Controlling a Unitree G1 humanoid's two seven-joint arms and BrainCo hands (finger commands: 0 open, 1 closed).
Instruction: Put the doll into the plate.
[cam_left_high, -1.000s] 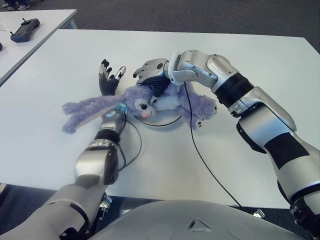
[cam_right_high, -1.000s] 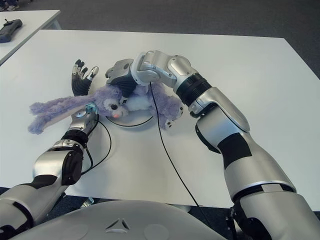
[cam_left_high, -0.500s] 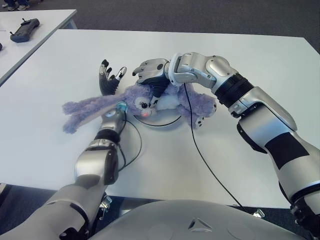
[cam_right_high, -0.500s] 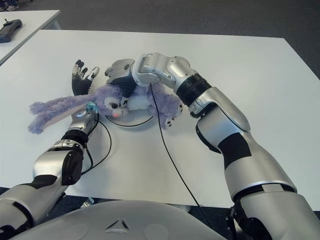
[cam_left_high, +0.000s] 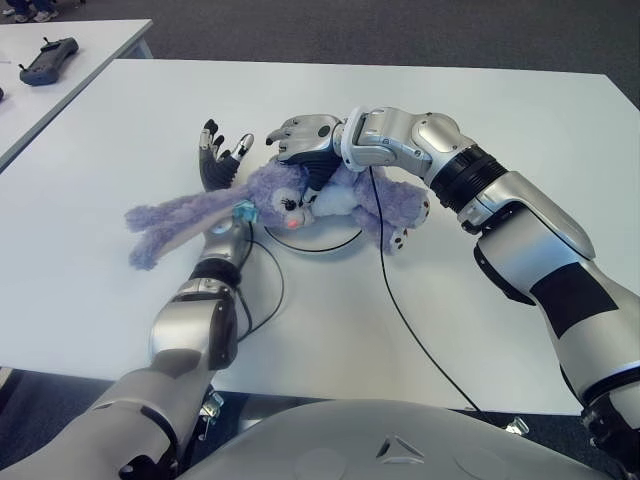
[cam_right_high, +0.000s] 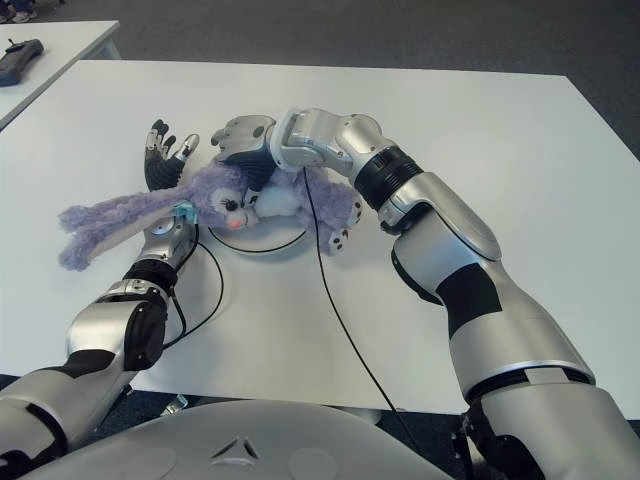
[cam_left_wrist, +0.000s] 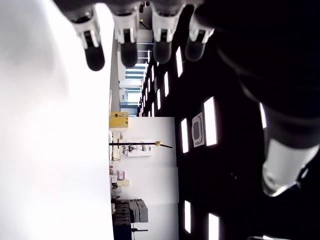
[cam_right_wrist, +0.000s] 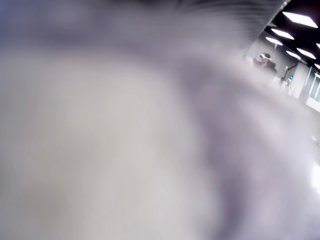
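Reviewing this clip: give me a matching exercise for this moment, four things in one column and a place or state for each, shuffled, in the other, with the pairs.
Things:
1. doll
2. plate
3. left hand
4. right hand

Places or states:
A. fingers spread, holding nothing, beside the doll's long ears
B. white, mostly covered, only its near rim showing
C. purple plush, body over the plate, ears trailing to the robot's left
D. mostly open on the doll from above, at its head

Pairs: 1-C, 2-B, 3-A, 4-D
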